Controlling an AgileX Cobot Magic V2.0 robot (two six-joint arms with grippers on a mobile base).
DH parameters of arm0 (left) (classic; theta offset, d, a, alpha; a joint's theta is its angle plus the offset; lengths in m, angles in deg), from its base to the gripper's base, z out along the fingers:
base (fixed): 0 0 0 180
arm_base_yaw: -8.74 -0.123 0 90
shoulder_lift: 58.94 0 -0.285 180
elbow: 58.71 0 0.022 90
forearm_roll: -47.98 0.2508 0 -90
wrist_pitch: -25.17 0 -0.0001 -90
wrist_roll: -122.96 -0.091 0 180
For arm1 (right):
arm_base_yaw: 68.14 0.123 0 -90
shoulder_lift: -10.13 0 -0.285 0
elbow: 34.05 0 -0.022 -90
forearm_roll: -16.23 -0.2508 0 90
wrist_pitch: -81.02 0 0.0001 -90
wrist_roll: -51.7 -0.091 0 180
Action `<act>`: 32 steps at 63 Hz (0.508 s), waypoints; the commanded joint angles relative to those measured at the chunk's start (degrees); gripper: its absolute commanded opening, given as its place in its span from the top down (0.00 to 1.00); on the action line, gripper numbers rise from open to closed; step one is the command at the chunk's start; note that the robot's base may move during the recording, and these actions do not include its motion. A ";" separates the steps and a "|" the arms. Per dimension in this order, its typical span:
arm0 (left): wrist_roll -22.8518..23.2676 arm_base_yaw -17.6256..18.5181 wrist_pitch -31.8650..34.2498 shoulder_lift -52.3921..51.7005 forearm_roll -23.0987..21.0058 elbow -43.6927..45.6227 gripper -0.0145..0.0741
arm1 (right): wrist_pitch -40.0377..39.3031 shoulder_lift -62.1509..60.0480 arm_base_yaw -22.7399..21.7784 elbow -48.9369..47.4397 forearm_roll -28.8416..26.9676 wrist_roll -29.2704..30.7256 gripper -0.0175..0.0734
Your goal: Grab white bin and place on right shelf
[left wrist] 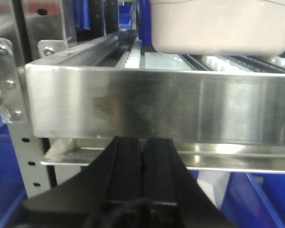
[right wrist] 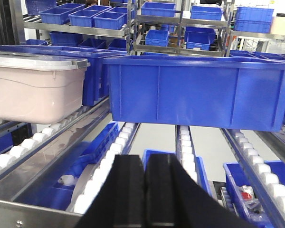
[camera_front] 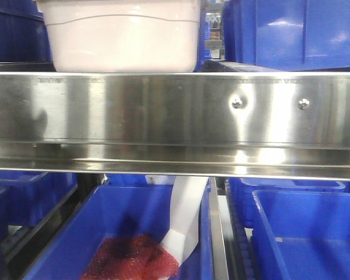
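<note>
The left gripper is closed and holds nothing, low in front of the shelf rail. The right gripper is closed too. The white bin sits up on the shelf rollers, above the left gripper.

White bin on right shelf

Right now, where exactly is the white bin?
The white bin sits on the steel shelf's roller track, upper left in the front view; in the right wrist view it stands left of a large blue bin.
</note>
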 commanded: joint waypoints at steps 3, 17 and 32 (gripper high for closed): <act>0.62 -1.95 7.29 -0.90 0.61 -0.93 0.97 | -4.93 0.82 -0.13 -1.22 -0.97 0.04 0.73; 0.81 -2.39 7.30 -1.01 0.61 -0.93 0.97 | -4.74 0.82 -0.13 -1.22 -0.97 0.04 0.73; 0.81 -2.39 7.30 -1.01 0.61 -0.93 0.97 | -4.74 0.82 -0.13 -1.22 -0.97 0.04 0.73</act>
